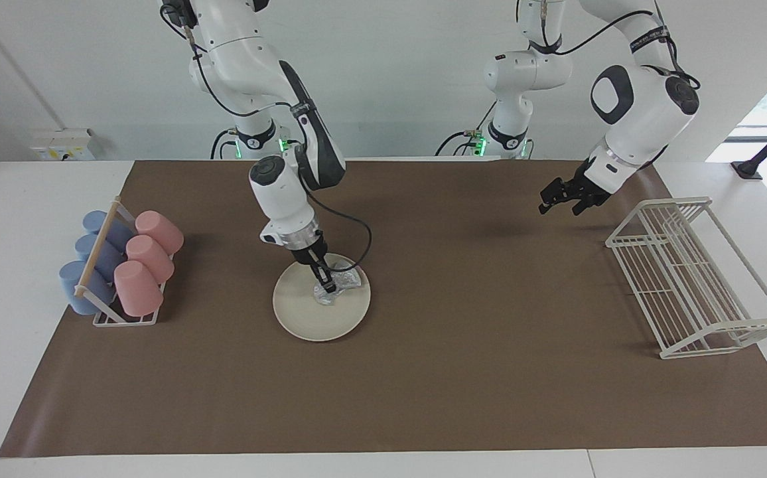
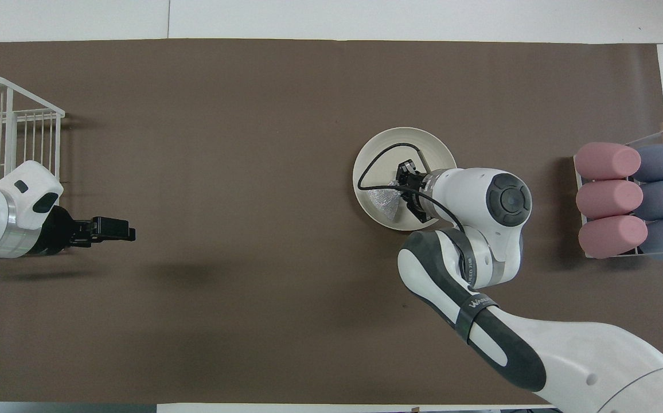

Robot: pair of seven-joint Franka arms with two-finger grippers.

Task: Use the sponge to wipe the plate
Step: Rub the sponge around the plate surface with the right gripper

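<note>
The cream-white plate (image 1: 310, 320) lies on the brown mat toward the right arm's end of the table; its rim also shows in the overhead view (image 2: 417, 139). The silvery sponge (image 1: 348, 279) rests on the plate, on the part toward the left arm's end, and shows in the overhead view (image 2: 382, 203). My right gripper (image 1: 328, 287) points down onto the plate and is shut on the sponge, pressing it against the plate; its wrist hides part of the plate from above (image 2: 398, 192). My left gripper (image 1: 562, 202) waits open and empty above the mat near the wire rack (image 2: 114, 229).
A rack of pink and blue cups (image 1: 125, 265) stands at the right arm's end (image 2: 630, 198). A white wire dish rack (image 1: 689, 279) stands at the left arm's end (image 2: 4, 126). The right arm's black cable loops over the plate.
</note>
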